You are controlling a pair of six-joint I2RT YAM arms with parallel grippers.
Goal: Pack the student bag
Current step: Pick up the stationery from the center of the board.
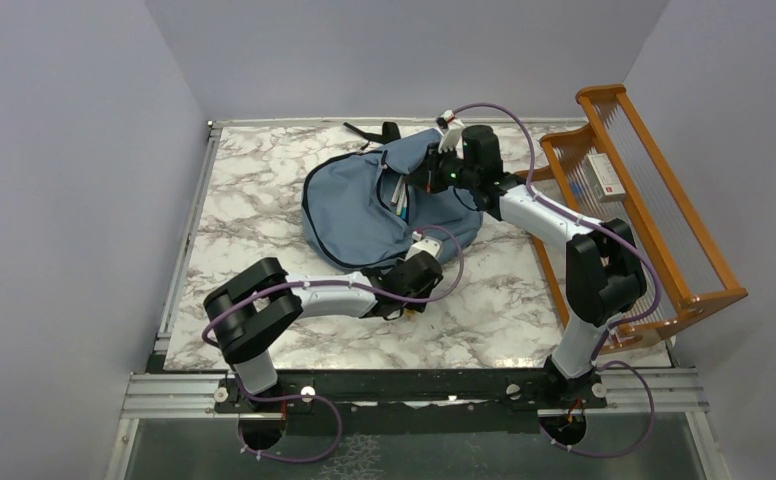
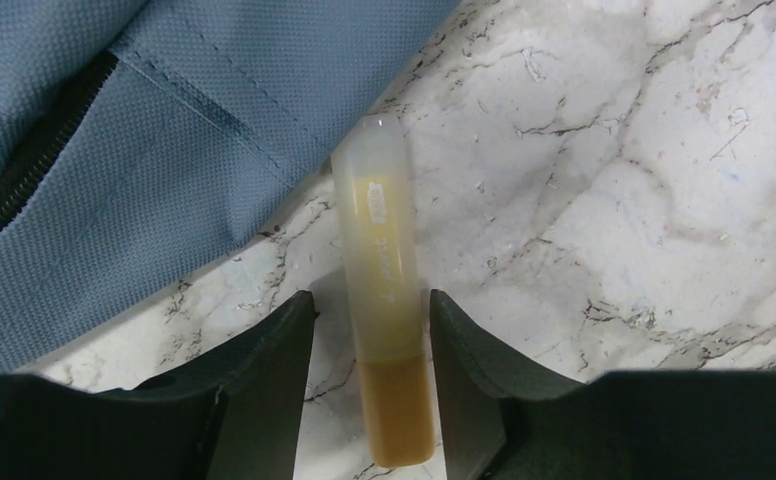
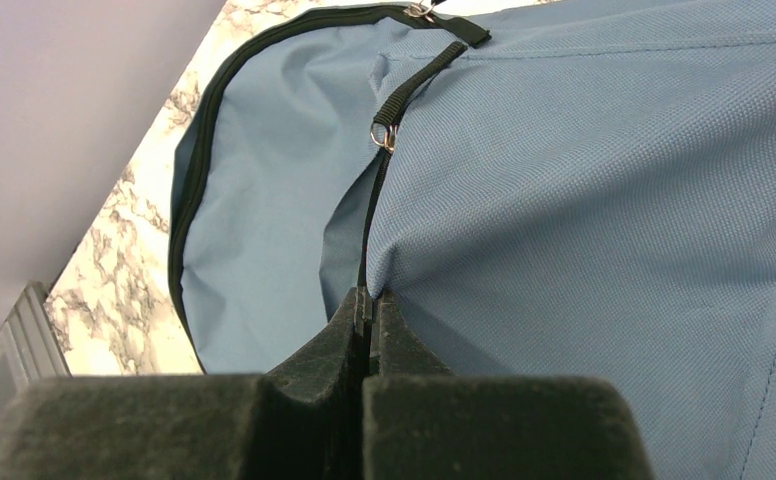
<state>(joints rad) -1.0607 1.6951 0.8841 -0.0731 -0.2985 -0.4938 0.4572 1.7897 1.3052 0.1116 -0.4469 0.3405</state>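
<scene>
Backpack-packing on a marble table [image 2: 614, 200]: the right gripper [image 3: 369, 300] is clamped on the student bag [image 3: 584, 200]. Its jaws are pressed together on a fold of blue cloth beside the black zipper line, and the bag's bulk spreads away beyond the fingertips. The left gripper [image 2: 372, 298] stands parted over a translucent tube [image 2: 379, 230] lying flat between its jaws. Bare marble shows between the tube and one finger, while the other finger sits at or against it, so the tube reads as not gripped. The bag's hem lies just past the jaw tips and off to one side, near the tube's far end.

The bag looks soft and limp, light for its bulk, and likely to sag wherever it is not held. The stitched zipper edge, the spot now pinched, seems the soundest hold for propping the mouth open. The tube looks rigid, smooth and liable to roll, and is best taken across its middle.

Count: one bag, one tube, two grippers, one orange wooden rack [image 1: 664, 183] well beyond the right jaws, and one white box [image 1: 604, 178] resting on it. Slim items show in the bag's mouth, too small to number.
</scene>
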